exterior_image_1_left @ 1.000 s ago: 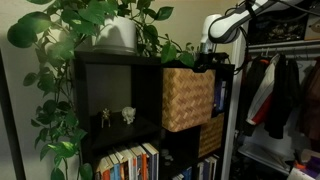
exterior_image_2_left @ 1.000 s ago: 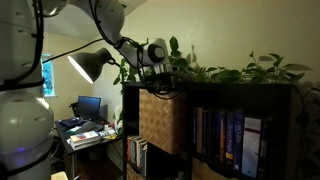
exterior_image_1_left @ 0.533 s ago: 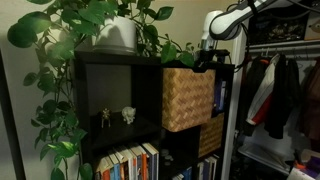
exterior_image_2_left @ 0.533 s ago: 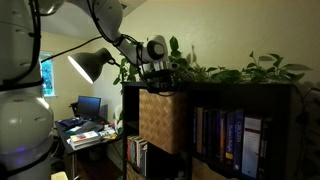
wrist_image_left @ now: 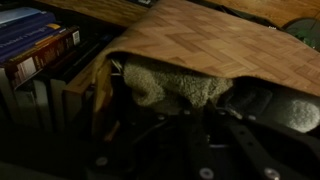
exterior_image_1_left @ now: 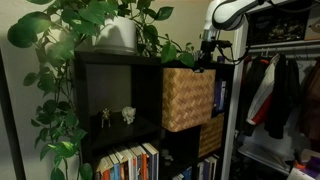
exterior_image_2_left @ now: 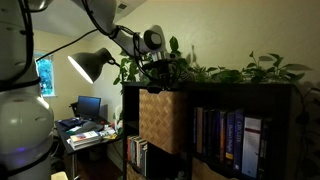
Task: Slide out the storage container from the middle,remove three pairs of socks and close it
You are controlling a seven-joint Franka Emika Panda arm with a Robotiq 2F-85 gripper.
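The tan wicker storage container [exterior_image_1_left: 187, 98] sticks out from the shelf's middle cubby in both exterior views [exterior_image_2_left: 160, 118]. Its checkered weave fills the top of the wrist view [wrist_image_left: 200, 40]. My gripper [exterior_image_1_left: 206, 58] hangs just above the container's top front edge, level with the shelf's top board [exterior_image_2_left: 160, 80]. In the wrist view the gripper [wrist_image_left: 186, 108] is dark, and its fingers look closed together on a fuzzy grey-green sock [wrist_image_left: 170, 85] at the container's opening. The inside of the container is partly hidden.
A leafy potted plant [exterior_image_1_left: 115, 30] sits on the shelf top. Two small figurines [exterior_image_1_left: 115, 116] stand in a cubby. Books [exterior_image_2_left: 225, 135] fill the neighbouring cubby. A darker woven bin [exterior_image_1_left: 210, 136] sits below. Clothes [exterior_image_1_left: 280, 95] hang beside the shelf. A desk lamp [exterior_image_2_left: 88, 65] stands nearby.
The arm has risen a little above the container. The container itself has not moved.
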